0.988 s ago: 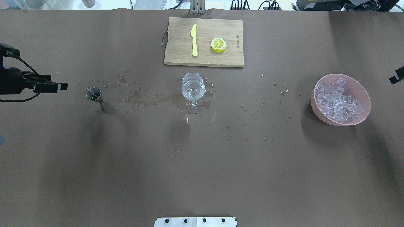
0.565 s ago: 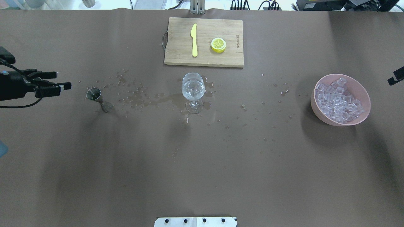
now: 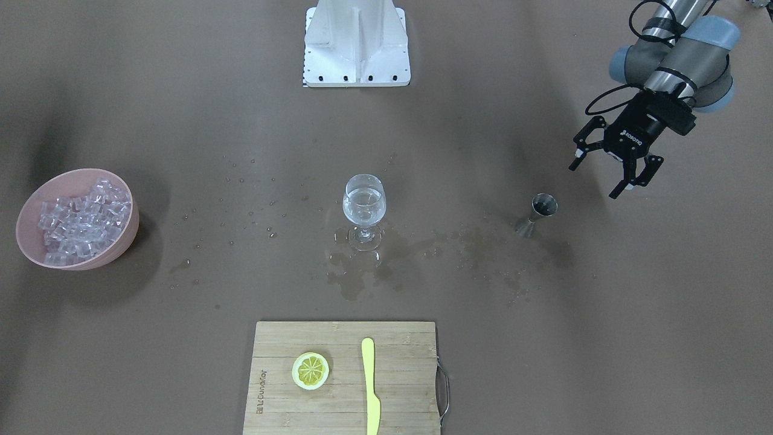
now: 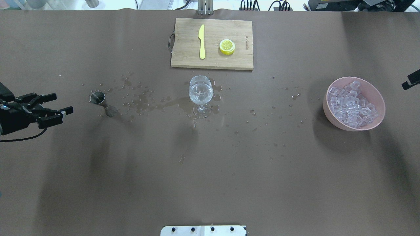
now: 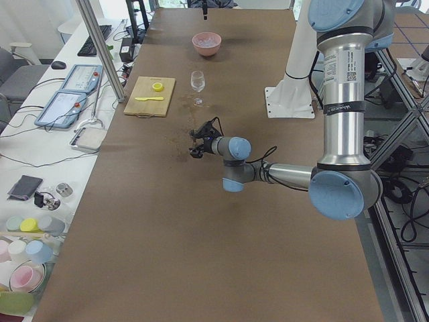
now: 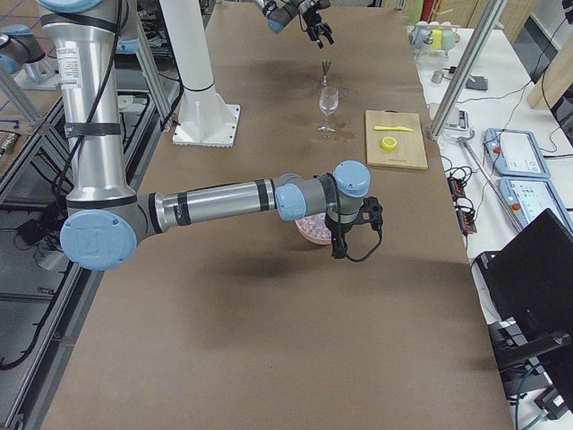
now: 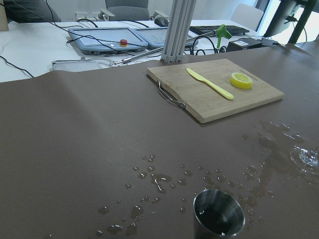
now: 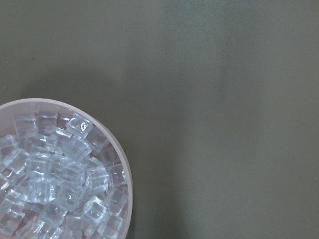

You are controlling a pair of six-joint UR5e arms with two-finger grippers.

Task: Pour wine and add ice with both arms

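Overhead exterior view: the left gripper (image 4: pixel 62 103) hangs with its fingers spread and nothing between them, just beside the steel jigger (image 4: pixel 98 97), which stands upright and untouched on the brown table (image 4: pixel 210 170). The wine (image 4: pixel 200 90) sits in the bowl of the stemmed glass (image 4: pixel 200 91) at the table's centre, with spilled drops and a wet patch (image 4: pixel 144 100) trailing between jigger and glass. The ice (image 4: pixel 350 105) lies heaped in the pink bowl (image 4: pixel 325 105), well apart to the robot's right. Only a sliver of the right gripper (image 4: pixel 411 80) shows at the frame's edge, near the bowl, and its fingers are parted; its wrist camera looks down on the bowl's rim and the cubes. Beyond the glass, a cutting board (image 4: pixel 229 32) carries a yellow knife (image 4: pixel 201 41) and 1 lemon slice (image 4: pixel 227 46). The pour looks finished, which would leave the ice as the step in hand. That move would call for the right arm to drop into the bowl, pinch 1 glossy, likely slippery cube and carry it across to the glass without knocking its rim.
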